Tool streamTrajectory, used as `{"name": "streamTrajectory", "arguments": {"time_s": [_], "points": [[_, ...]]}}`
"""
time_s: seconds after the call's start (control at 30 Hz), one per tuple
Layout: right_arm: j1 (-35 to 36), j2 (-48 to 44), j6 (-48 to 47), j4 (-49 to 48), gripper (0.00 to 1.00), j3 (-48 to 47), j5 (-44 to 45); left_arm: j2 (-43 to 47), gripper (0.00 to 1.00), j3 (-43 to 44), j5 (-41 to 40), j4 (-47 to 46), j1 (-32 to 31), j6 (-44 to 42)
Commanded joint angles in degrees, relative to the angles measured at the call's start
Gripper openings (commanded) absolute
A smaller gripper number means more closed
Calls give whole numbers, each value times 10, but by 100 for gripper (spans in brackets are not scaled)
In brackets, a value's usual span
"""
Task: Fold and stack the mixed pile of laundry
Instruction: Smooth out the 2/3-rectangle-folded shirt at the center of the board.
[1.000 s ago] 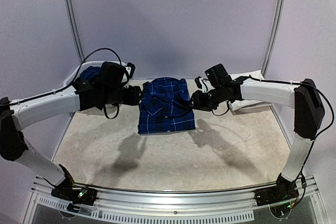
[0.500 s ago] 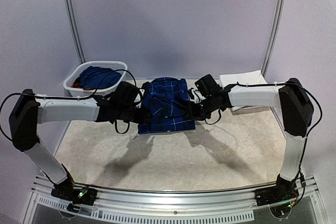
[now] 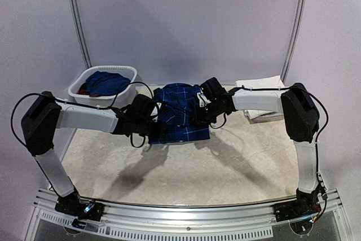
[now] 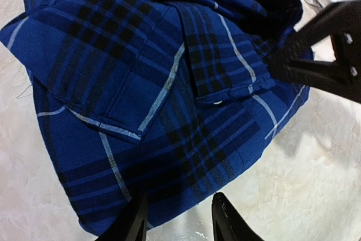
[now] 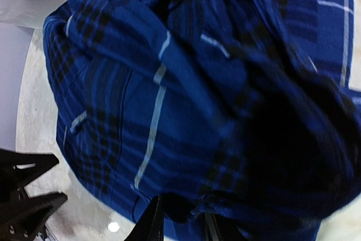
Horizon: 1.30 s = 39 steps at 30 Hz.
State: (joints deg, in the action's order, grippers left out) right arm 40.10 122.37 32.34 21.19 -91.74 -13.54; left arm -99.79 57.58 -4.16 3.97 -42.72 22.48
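Note:
A navy shirt (image 3: 179, 112) with thin white plaid lines lies folded at the middle of the table. My left gripper (image 3: 160, 129) is at its near left edge. In the left wrist view that gripper (image 4: 177, 221) is open, its fingers (image 4: 132, 221) straddling the shirt's hem (image 4: 169, 196). From the right, my right gripper (image 3: 197, 119) reaches the shirt's right edge. In the right wrist view it (image 5: 180, 227) is partly open around a bunched fold of the shirt (image 5: 186, 111). A solid blue piece (image 3: 107, 82) and a bit of red (image 3: 83, 90) lie in the basket. White folded trousers (image 3: 260, 108) sit at the back right.
An oval white plastic basket (image 3: 76, 91) stands at the back left, close behind the left arm. Metal frame posts (image 3: 79, 26) rise at both back corners. The table surface (image 3: 186, 167) is pale and mottled.
Both arms have swung inward and reached the shirt's side edges. Both grippers have narrowed. The right one now has a fold of the shirt between its fingers.

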Motion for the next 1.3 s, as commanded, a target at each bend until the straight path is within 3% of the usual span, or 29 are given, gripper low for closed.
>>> {"name": "streamTrajectory", "arguments": {"time_s": [0.0,0.5,0.8,0.93,1.07,1.27], "points": [[-11,34,-10,22,25,-37,13,-17,39,3,10,-18,-4,-4],[-85,89,9,-25,26,-139,3,-31,35,-18,23,-30,-4,0],[-120,157,50,-83,26,-272,-48,-21,33,-28,24,-30,-7,2],[-124,169,42,-64,26,-341,-48,-5,28,-19,25,-30,-7,4],[-124,105,28,-62,26,-296,-38,-5,28,3,-2,-16,-6,0],[-102,-26,19,-122,26,-78,-28,-47,29,53,-14,-15,11,-17]]}}
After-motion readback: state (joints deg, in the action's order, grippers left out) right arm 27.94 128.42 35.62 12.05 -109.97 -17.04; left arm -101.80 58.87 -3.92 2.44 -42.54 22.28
